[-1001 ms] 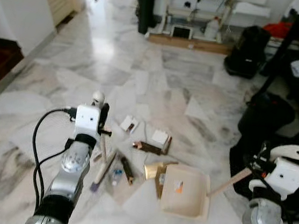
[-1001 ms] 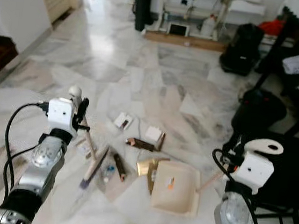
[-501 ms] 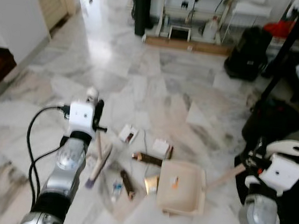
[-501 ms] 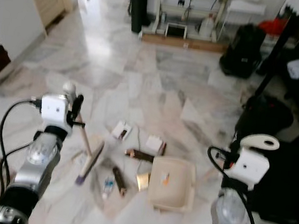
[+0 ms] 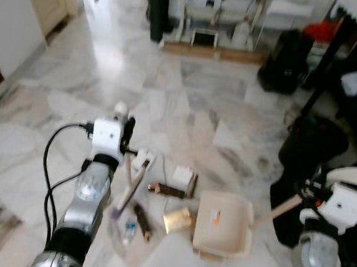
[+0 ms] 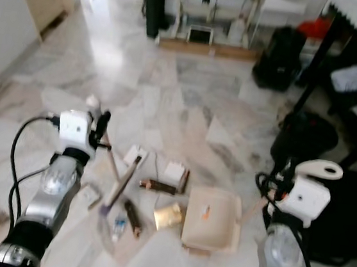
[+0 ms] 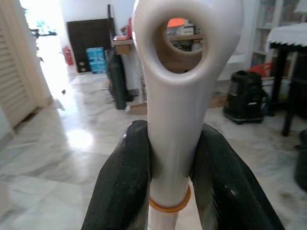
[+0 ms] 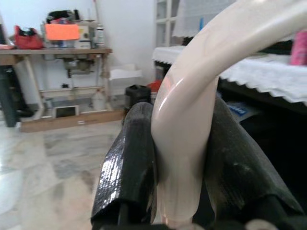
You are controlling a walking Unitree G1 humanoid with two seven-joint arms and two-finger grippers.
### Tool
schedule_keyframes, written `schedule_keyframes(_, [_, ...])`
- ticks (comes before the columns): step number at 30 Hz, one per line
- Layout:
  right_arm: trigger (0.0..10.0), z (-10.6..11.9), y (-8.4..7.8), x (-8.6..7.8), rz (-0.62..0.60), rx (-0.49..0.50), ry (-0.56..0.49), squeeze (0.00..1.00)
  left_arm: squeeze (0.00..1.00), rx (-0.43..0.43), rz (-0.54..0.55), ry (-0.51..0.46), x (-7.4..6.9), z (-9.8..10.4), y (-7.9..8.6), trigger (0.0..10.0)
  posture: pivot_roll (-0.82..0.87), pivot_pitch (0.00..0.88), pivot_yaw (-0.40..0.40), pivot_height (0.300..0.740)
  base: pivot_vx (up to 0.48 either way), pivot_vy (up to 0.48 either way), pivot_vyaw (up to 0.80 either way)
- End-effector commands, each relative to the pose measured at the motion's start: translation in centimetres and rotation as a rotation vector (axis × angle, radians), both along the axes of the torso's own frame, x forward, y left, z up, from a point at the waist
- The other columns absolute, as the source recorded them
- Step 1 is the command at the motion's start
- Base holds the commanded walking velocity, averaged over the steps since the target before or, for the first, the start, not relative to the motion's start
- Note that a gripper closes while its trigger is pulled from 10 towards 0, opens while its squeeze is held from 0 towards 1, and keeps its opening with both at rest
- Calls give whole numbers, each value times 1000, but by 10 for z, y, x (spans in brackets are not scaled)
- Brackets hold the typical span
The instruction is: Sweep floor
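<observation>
1. On the marble floor (image 5: 189,96) ahead of us lies a scatter of litter: a white box (image 5: 182,173), a gold wrapper (image 5: 177,220), a brown stick-like piece (image 5: 166,189) and a small bottle (image 5: 129,230).
2. Our left gripper (image 7: 169,167) has both black fingers (image 7: 122,187) clamped on the broom handle (image 7: 178,96), just below its white looped end; the broom head (image 5: 126,195) is held above the floor, over the litter.
3. Our right gripper (image 8: 178,158) squeezes the curved cream handle (image 8: 192,110) of the dustpan (image 5: 222,223), which is held above the floor just beside the gold wrapper.
4. Black bags (image 5: 284,52) stand farther back on our right.
</observation>
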State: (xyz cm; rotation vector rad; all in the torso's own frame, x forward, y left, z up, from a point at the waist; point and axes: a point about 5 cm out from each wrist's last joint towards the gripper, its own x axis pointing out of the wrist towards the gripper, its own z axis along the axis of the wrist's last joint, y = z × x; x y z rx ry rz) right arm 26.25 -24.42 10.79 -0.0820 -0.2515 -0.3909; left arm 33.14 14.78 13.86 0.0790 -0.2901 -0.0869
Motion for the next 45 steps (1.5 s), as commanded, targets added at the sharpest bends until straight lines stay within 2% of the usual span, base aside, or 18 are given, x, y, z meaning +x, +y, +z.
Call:
schedule_keyframes(1, [10000,5,-4,0,-16,-8,-23,0,0,-14,-20,-61,2,13,-4,10000,24,91,-1,740,0,0,-800])
schedule_keyframes(16, [10000,11,-10,-1,-39,-24,-35,0,0,-15,-25,-57,2,13,-4,10000,23,96,-2,740,0,0,-800])
schedule_keyframes(38, [10000,-1,-1,3,1,-38,29,0,0,-24,-22,-26,6,11,-5,10000,22,101,-3,740,0,0,0])
schedule_keyframes(45, [10000,-2,0,3,3,-24,30,0,0,-26,-22,-24,7,11,-6,10000,22,102,-3,740,0,0,560])
